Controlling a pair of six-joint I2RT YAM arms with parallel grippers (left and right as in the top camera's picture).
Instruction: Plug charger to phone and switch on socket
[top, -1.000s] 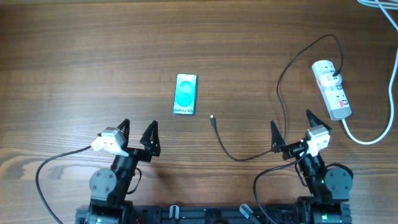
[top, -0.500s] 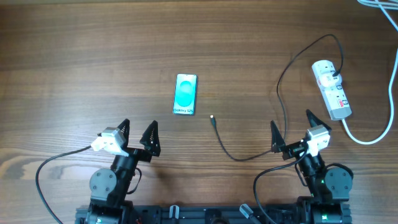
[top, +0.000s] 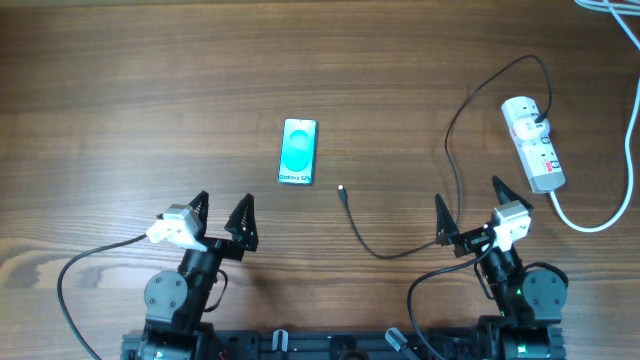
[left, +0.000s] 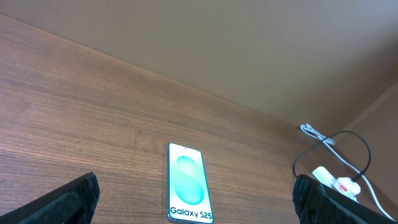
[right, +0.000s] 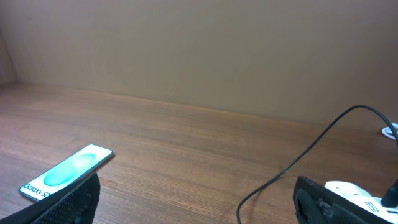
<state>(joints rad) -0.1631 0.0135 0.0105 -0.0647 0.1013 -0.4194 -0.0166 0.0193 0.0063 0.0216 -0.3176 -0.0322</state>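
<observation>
The phone lies flat on the wooden table with its turquoise screen up; it also shows in the left wrist view and the right wrist view. The charger cable runs from the socket in a loop, and its connector tip lies free to the right of the phone. The socket is a white power strip at the right with a black plug in it. My left gripper is open and empty below the phone. My right gripper is open and empty below the cable loop.
A thick white cord curves off the socket toward the right edge. Another light cord lies at the top right corner. The robots' own black cables loop near the front edge by both arm bases.
</observation>
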